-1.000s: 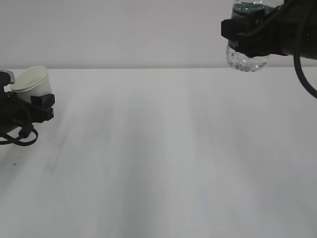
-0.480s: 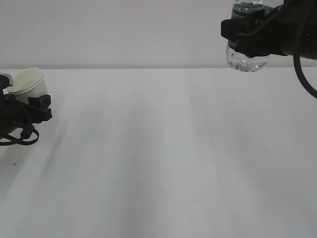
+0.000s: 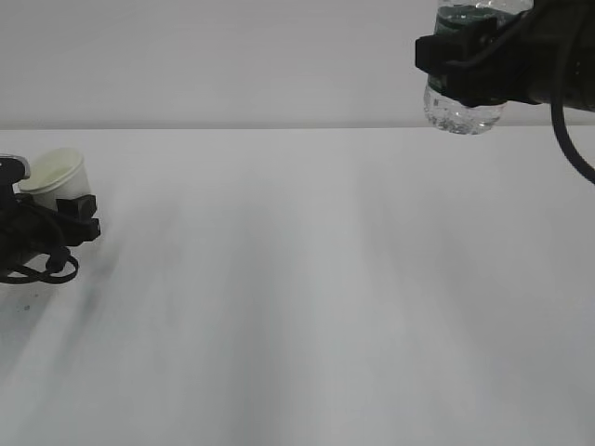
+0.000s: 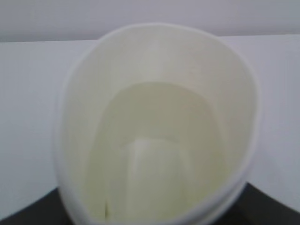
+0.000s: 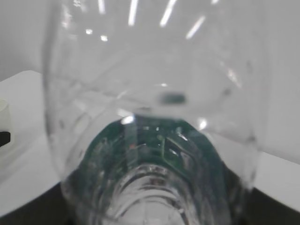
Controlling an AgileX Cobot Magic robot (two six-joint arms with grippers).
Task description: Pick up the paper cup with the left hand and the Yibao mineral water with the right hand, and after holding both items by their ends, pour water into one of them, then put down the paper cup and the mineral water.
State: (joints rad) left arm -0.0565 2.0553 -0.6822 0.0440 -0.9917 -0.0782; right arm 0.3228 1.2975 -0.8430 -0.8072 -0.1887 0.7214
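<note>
The white paper cup sits in my left gripper at the far left, low over the white table, tilted slightly. In the left wrist view the cup fills the frame, its cream inside facing the camera. My right gripper is shut on the clear Yibao mineral water bottle high at the top right; its base hangs below the jaws and its green label shows above. In the right wrist view the bottle fills the frame, with green label and water inside.
The white table spreads across the exterior view, its far edge against a pale wall. A black cable hangs from the right arm at the right edge.
My left gripper has lowered with the paper cup toward the table and slightly left. The right gripper and the bottle have not moved.
</note>
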